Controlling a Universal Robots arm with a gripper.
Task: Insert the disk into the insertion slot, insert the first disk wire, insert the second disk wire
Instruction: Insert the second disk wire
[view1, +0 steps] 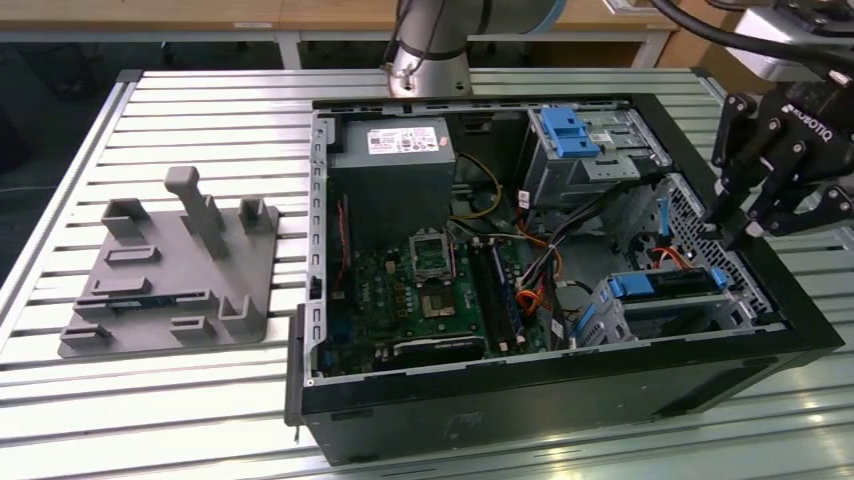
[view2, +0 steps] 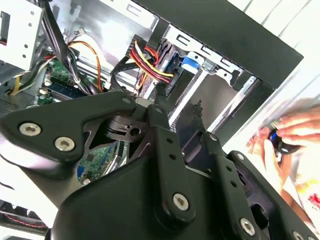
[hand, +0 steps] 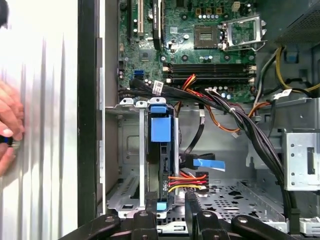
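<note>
Disk (hand: 161, 155) on edge in slot (hand: 127, 145), handle toward motherboard (hand: 200, 50)

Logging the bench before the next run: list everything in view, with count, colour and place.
table: one, silver, slatted, under everything
computer case: one, black, open, on the table
fixture plate: one, grey, at the exterior view's left of the case
power supply: one, grey, inside the case
motherboard: one, green, inside the case
drive bay: one, grey with blue latch, inside the case
insertion slot: one, grey, by the case wall
disk: one, blue caddy, in the insertion slot
wire bundle: one, red, yellow, black, at the disk
hands: two, outside the case
gripper: one, black, open, above the disk
</note>
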